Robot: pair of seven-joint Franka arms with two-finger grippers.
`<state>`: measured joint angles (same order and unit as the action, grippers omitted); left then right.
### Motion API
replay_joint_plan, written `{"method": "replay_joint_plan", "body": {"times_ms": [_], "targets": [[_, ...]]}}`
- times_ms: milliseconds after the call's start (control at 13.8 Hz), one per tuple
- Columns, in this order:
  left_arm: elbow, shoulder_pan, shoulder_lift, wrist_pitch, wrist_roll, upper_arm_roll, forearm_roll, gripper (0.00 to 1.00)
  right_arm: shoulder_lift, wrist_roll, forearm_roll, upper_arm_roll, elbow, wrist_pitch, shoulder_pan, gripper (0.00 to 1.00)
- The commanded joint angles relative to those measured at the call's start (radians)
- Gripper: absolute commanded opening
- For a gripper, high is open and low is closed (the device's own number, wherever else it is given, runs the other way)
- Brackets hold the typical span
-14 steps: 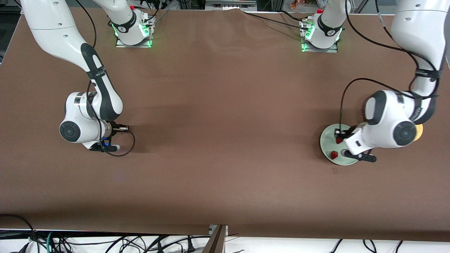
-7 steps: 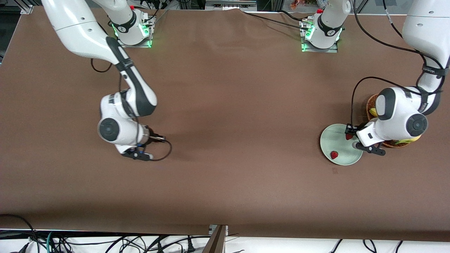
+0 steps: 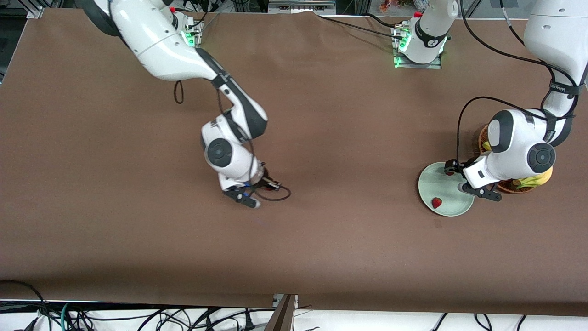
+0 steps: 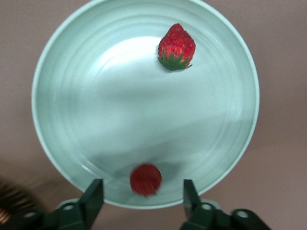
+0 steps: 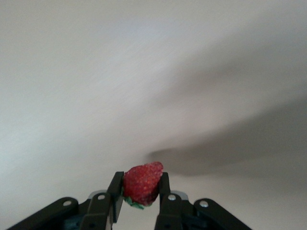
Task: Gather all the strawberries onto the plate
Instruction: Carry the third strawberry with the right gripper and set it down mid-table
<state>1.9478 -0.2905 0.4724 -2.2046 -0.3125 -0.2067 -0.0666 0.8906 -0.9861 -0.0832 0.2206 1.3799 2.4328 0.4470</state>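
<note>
**Desk:** Since a second ago, what has changed?

**Operator:** My right arm has swung from its own end of the table to the middle of the front view. The right gripper point(image 3: 248, 195) hangs over bare brown table point(image 3: 321, 253) in the centre of the frame. My left arm has pulled back a little over the plate point(image 3: 429, 186), and its fingers have parted.

**Desk:** What is each gripper doing?

**Operator:** The right gripper is clamped on a held strawberry point(image 5: 142, 184), red and pitted, with a scrap of green cap showing beneath. The left gripper point(image 4: 143, 191) is released, fingers apart over the plate's rim. A dropped strawberry point(image 4: 145, 179) sits between them, touching neither. It is blurred, so I cannot tell whether it has settled.

**Desk:** And the count?

**Operator:** Three berries. One is in the right gripper. Two are at the plate: the dropped one by the rim farther from the front camera, and a resting strawberry point(image 4: 176, 47), bright red with a green leafy cap, lying lower in the front view. One pale mint plate, round and shallow, toward the left arm's end. One wicker basket point(image 3: 481, 138) just beside it, with a banana point(image 3: 535, 180) showing under the arm.
</note>
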Motion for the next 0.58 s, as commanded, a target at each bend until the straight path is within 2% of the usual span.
{"method": "replay_joint_plan", "body": {"times_ms": [0, 145, 362, 507], "targets": [[-0.061, 0.004, -0.046, 0.133, 0.007, -0.003, 0.068, 1.0, 0.074, -0.084, 0.006, -0.001, -0.136, 0.029, 0.068, 0.0], [-0.115, 0.005, -0.041, 0.219, 0.041, -0.029, 0.102, 1.0, 0.109, -0.138, 0.005, 0.0, -0.189, 0.083, 0.116, 0.0], [-0.118, 0.04, -0.026, 0.21, 0.188, -0.068, 0.103, 1.0, 0.166, -0.167, 0.003, 0.042, -0.217, 0.198, 0.16, 0.03], [-0.122, 0.129, -0.009, 0.177, 0.348, -0.066, 0.103, 1.0, 0.189, -0.172, 0.003, 0.072, -0.217, 0.212, 0.173, 0.08]]}}
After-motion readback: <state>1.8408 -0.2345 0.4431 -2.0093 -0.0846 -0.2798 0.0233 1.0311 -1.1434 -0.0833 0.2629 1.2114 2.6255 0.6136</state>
